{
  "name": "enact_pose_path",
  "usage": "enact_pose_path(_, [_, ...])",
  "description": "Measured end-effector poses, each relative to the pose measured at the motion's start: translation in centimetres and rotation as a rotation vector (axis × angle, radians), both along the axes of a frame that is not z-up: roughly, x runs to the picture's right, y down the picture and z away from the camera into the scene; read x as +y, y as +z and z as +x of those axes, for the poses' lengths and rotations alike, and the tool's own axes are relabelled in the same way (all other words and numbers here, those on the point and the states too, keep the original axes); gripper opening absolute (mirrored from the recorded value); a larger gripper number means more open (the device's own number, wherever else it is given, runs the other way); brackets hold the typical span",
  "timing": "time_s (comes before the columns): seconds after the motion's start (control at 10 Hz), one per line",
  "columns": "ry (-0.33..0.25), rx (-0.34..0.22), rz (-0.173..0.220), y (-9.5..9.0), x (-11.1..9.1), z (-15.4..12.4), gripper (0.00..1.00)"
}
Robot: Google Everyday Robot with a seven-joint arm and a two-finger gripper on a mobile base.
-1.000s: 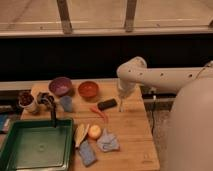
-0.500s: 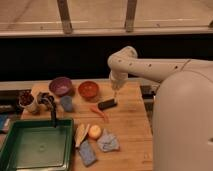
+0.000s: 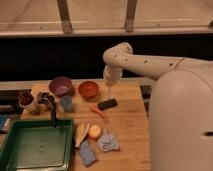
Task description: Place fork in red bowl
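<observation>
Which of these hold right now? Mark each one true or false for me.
1. The hand hangs over the purple bowl. False: it hangs just beside the red bowl, above the black block.
2. The purple bowl and the red bowl stand side by side. True.
3. The black block lies in the green tray. False: it lies on the wooden table, outside the tray.
4. The orange carrot-shaped piece lies on the table, not in the red bowl. True.
</observation>
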State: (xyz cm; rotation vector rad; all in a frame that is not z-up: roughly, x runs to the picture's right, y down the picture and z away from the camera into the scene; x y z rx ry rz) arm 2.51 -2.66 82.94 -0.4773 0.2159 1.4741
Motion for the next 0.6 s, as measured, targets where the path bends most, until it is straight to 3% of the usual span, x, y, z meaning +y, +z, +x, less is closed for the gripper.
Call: enact_pose_path(0.6, [0.001, -0.006, -0.001, -0.04, 0.01, -0.23, 0.0])
